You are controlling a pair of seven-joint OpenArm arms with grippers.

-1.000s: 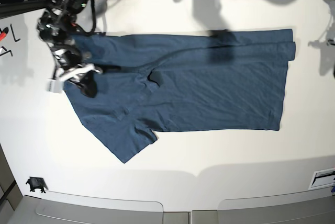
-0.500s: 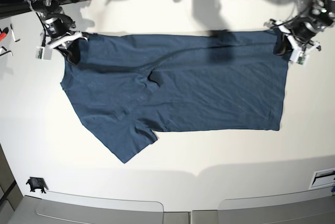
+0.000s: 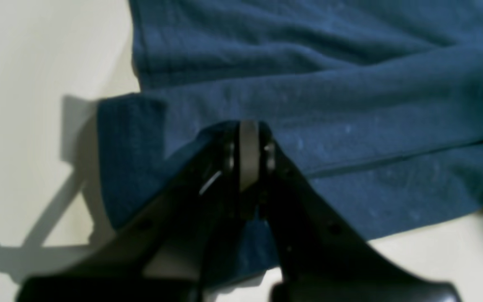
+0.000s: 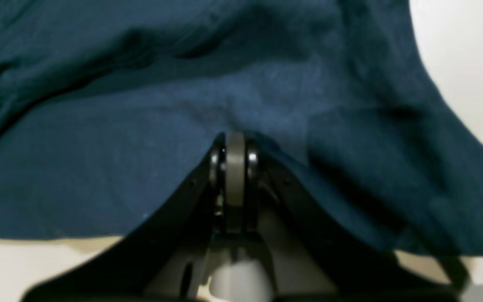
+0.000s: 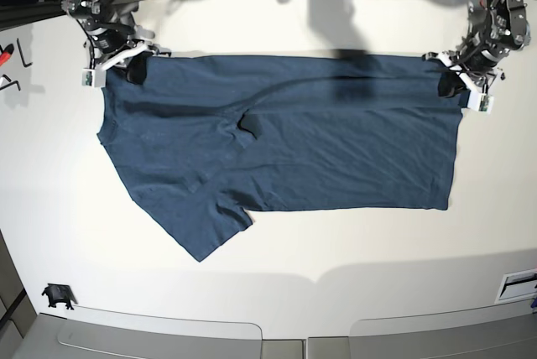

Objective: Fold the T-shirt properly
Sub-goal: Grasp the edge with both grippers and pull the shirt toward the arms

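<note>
"Where was the T-shirt [image 5: 285, 141]?"

"Spread flat on the white bench [image 5: 336, 267], already folded lengthwise, one sleeve poking toward the near edge."

"And the arms?"

"Each at a far corner. The left gripper [image 5: 457, 82] had its fingers [image 3: 248, 147] pressed together on the hem corner; the right gripper [image 5: 126, 65] was clamped the same way on the shoulder edge."

"Would it handle easily?"

"Light, limp cotton, I'd say. It would sag and wrinkle between the grips, so holding those two corners taut looked sensible."
</note>
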